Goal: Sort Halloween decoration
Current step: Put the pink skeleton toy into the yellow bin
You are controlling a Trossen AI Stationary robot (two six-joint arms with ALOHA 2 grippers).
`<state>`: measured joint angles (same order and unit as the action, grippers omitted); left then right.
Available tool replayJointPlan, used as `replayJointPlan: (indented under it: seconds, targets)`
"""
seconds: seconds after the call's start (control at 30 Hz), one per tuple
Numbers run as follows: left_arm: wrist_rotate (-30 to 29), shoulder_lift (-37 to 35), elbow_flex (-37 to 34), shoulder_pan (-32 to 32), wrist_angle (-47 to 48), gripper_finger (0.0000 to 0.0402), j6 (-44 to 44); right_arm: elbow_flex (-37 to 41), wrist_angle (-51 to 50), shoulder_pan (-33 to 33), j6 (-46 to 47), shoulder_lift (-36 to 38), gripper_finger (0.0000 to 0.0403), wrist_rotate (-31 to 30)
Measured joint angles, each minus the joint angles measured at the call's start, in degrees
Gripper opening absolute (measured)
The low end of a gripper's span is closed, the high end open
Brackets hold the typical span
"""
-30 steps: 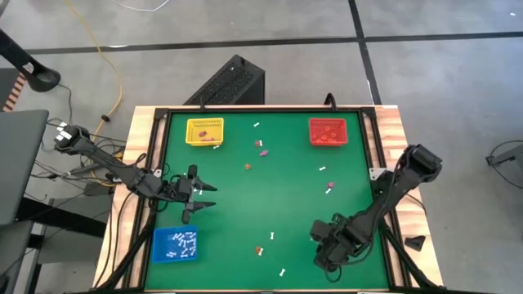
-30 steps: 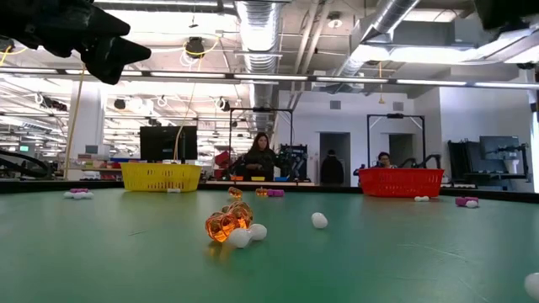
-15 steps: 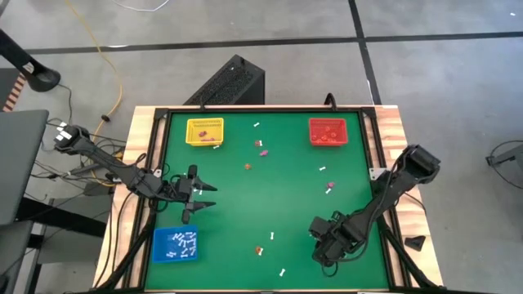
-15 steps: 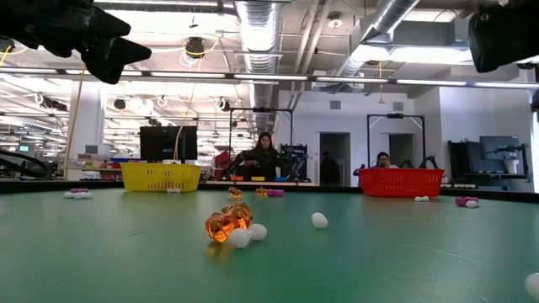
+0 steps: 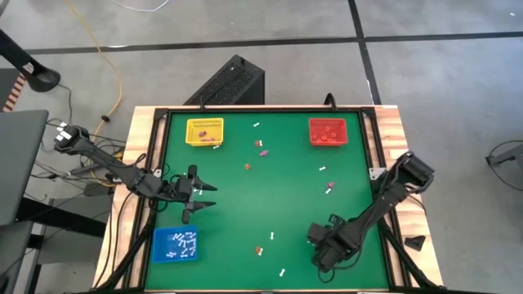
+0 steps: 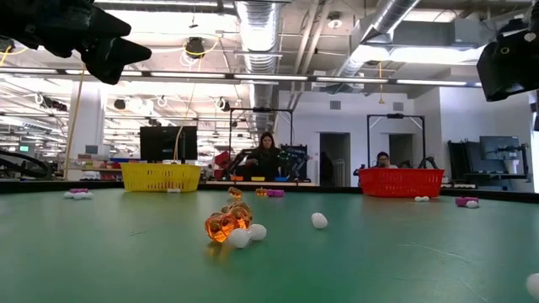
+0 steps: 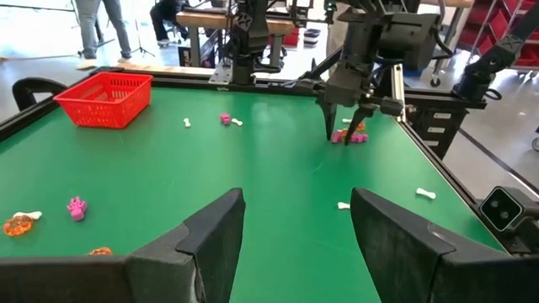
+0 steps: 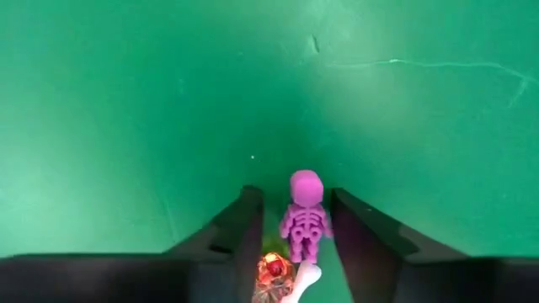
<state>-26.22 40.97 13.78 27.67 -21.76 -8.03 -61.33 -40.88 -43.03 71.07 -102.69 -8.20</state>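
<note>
In the right wrist view, the orange-red trinket (image 8: 274, 271) and a white piece (image 8: 296, 284) are cut off by the lower edge, behind the purple skeleton (image 8: 304, 217). In the high view, the trinkets under the right gripper (image 5: 320, 247) are hidden by the arm. The contents of the yellow tray (image 5: 204, 131) and red tray (image 5: 328, 131) are too small to be identified. In the low view, a white piece (image 6: 532, 284) is clipped at the right edge.

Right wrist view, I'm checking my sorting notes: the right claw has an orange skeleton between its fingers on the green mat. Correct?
Not quite. The skeleton between the right claw fingers is purple-pink, not orange, as the right wrist view shows. The rest holds: it lies on the green mat.
</note>
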Motion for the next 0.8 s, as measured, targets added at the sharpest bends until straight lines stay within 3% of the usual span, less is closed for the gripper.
replayJointPlan:
  seconds: [0.3, 0.57, 0.7, 0.8]
  targets:
    - [0.0, 0.0, 0.0, 0.0, 0.0, 0.0208, 0.0, -1.0, 0.7, 3.3, -9.4, 4.0, 0.0018, -0.8]
    - [0.0, 0.0, 0.0, 0.0, 0.0, 0.0208, 0.3, -1.1, 12.9, 9.9, -26.9, 7.5, 0.003, -10.3]
    - [0.0, 0.0, 0.0, 0.0, 0.1, 0.0208, 0.2, -1.1, 18.9, 14.6, -34.9, 7.5, 0.0023, -9.4]
    - [0.0, 0.0, 0.0, 0.0, 0.1, 0.0208, 0.2, -1.1, 19.0, 17.0, -35.7, 7.5, 0.002, -5.2]
